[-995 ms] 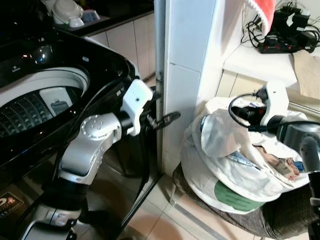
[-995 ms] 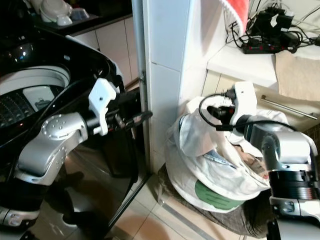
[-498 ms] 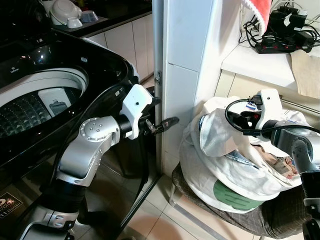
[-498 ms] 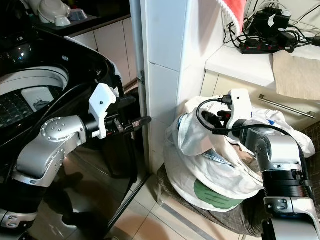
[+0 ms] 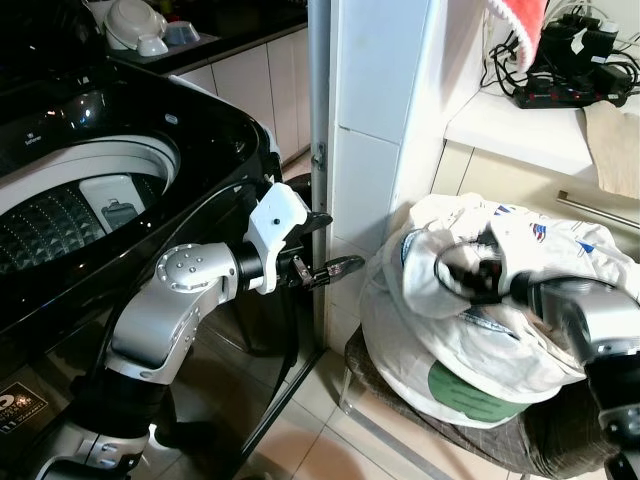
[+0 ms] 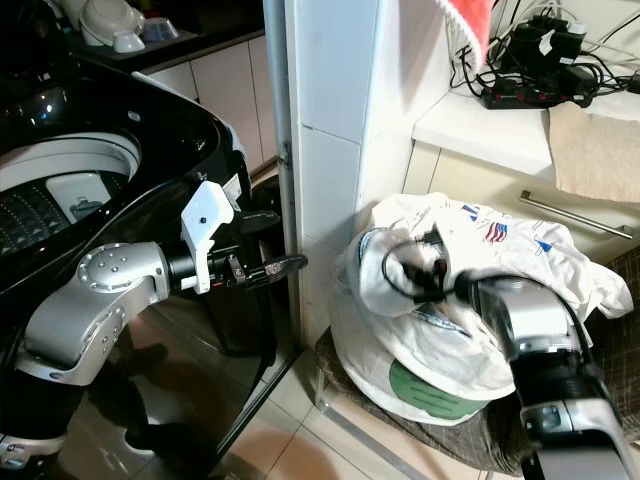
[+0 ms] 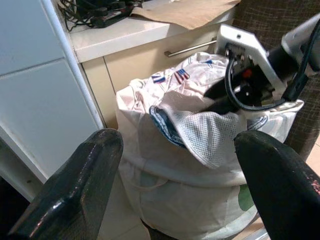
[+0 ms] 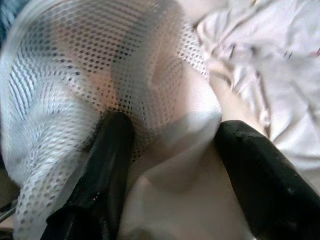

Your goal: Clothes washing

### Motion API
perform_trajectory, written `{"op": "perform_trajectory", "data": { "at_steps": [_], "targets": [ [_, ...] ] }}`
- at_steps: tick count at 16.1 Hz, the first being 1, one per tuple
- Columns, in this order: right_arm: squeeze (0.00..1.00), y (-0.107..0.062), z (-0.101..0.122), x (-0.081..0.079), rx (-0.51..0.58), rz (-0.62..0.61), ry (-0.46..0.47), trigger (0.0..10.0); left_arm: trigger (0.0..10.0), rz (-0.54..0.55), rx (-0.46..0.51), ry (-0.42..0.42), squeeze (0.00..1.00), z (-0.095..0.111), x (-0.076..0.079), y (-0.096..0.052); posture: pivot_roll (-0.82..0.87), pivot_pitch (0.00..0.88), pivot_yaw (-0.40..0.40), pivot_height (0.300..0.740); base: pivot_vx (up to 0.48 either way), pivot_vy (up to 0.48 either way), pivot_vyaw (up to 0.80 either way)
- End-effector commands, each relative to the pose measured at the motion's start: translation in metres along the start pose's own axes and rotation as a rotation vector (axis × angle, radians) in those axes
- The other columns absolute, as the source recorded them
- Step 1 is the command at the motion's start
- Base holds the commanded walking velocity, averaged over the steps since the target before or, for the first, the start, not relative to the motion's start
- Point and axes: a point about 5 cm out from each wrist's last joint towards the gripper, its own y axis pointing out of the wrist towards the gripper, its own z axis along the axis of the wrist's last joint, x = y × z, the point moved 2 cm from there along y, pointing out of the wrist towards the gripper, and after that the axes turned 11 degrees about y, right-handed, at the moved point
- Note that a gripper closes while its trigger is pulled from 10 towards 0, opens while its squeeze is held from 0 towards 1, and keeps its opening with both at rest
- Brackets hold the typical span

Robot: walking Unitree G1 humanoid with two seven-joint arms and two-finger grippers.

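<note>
Beige floor tiles [image 5: 330, 440] run underfoot in a narrow laundry corner. Nearest, on the robot's left, one black top-loading washing machine [image 5: 90, 190] stands with its lid up and its drum empty. One left pincer [image 5: 335, 268] hangs level between the machine and a white tiled pillar [image 5: 375, 120], its two black fingers spread apart and holding nothing.

On the right, on a dark-covered seat, one white cloth laundry bag with a green patch holds one heap of white laundry [image 5: 470, 370], with a white mesh garment [image 7: 207, 135] lying on top. A second ago the right pincer hovered above this heap with its white wrist casing plain to see; now it has plunged down into the cloth. The right pincer [image 8: 167, 150] has its two fingers set apart on either side of a fold of the mesh garment, touching the fabric but not yet pressed together on it. This looks like the start of a first grab, with every garment still to be carried across to the drum.

Farther back, one white bench [image 5: 520, 125] holds a tangle of black power strips and cables [image 5: 575, 65] and one beige cloth [image 5: 612, 140]. One red cloth [image 5: 520, 25] hangs above it. Far left, a few bowls [image 5: 140, 25] sit on a dark bench.
</note>
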Motion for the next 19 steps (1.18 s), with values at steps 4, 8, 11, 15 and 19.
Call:
{"op": "perform_trajectory", "data": {
  "at_steps": [4,8,11,15,19],
  "targets": [
    [0.0,0.001,0.002,0.001,0.033,0.021,0.045,0.0,10.0,-0.015,-0.007,0.006,0.0,0.001,0.002,-0.002,-0.04,0.0,0.025,0.74,0.0,0.0,0.0],
    [0.0,0.001,0.002,0.0,0.044,0.04,0.067,0.0,10.0,-0.02,-0.007,0.005,0.0,0.002,0.003,-0.001,-0.04,0.0,0.027,0.74,0.0,0.0,0.0],
    [0.0,0.001,0.002,0.0,0.048,0.048,0.077,0.0,10.0,-0.02,-0.008,0.004,0.0,0.002,0.003,-0.001,-0.04,0.0,0.026,0.74,0.0,0.0,0.0],
    [0.0,0.0,0.004,-0.003,0.062,0.082,0.113,0.0,10.0,-0.018,-0.008,0.002,0.0,0.002,0.003,-0.001,-0.04,0.0,0.023,0.74,0.0,0.0,0.0],
    [0.0,-0.005,0.015,-0.006,0.114,0.126,0.16,0.0,10.0,-0.01,-0.004,0.002,0.0,0.002,0.002,0.0,-0.04,0.0,0.021,0.74,0.0,0.0,0.0]
  ]
}}
